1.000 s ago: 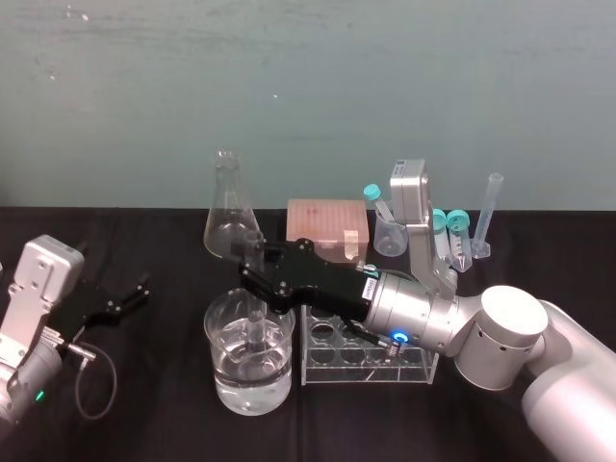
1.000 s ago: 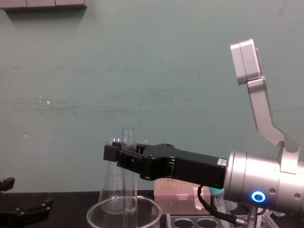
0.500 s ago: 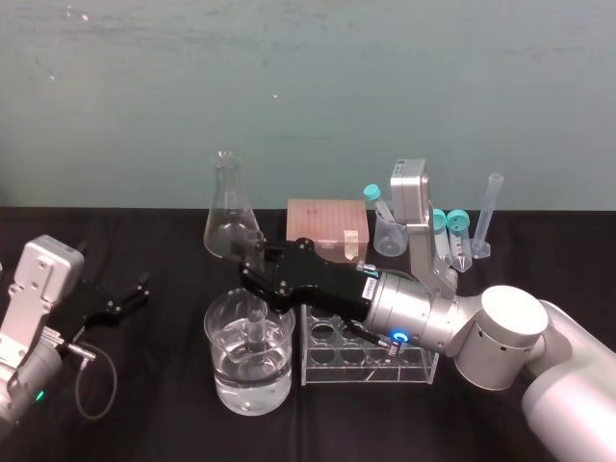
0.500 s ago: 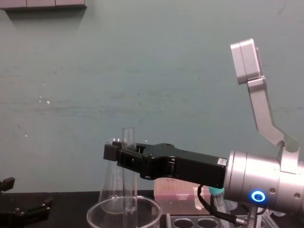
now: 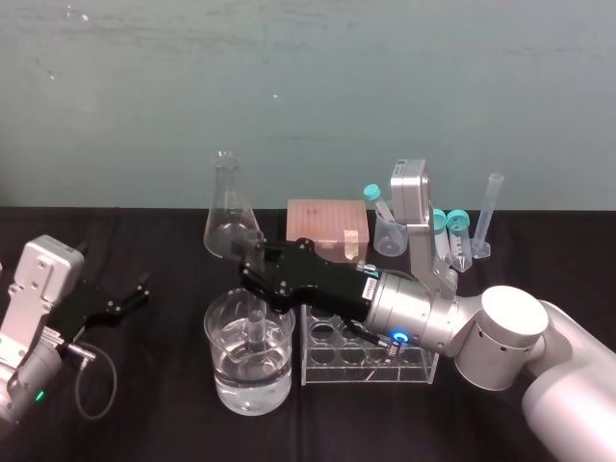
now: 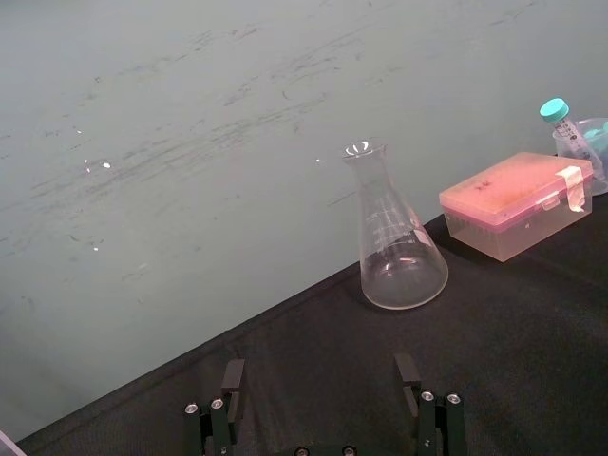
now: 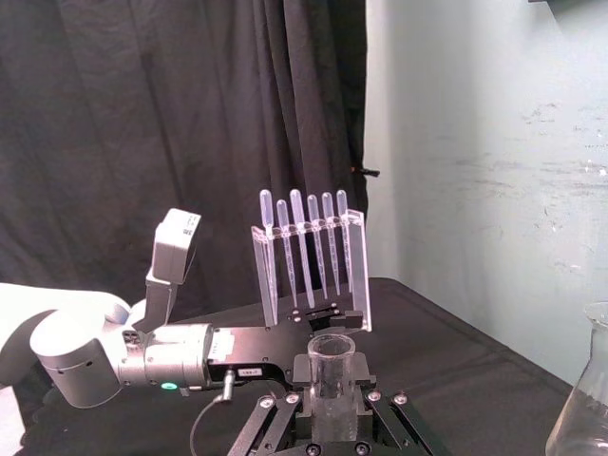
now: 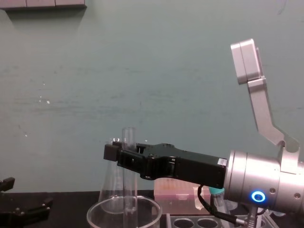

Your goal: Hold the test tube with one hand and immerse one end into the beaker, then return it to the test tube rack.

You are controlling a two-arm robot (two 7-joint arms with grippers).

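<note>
My right pincer point(image 5: 253, 260), mid-frame in head view, is clamped shut on the test tube point(image 8: 128, 137). Tube is upright, lower end down inside the beaker point(image 5: 223, 380) at lower centre, reaching the water. The test tube rack point(image 5: 371, 364) sits just right of the beaker on the desk point(image 5: 154, 423). My left pincer point(image 5: 117, 300) is parked lower left, fingers apart, holding nothing.

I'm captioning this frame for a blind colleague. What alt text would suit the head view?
The right gripper holds the test tube upright, its lower end down inside the beaker of clear liquid, beside the test tube rack. The left gripper sits open, parked at far left.
</note>
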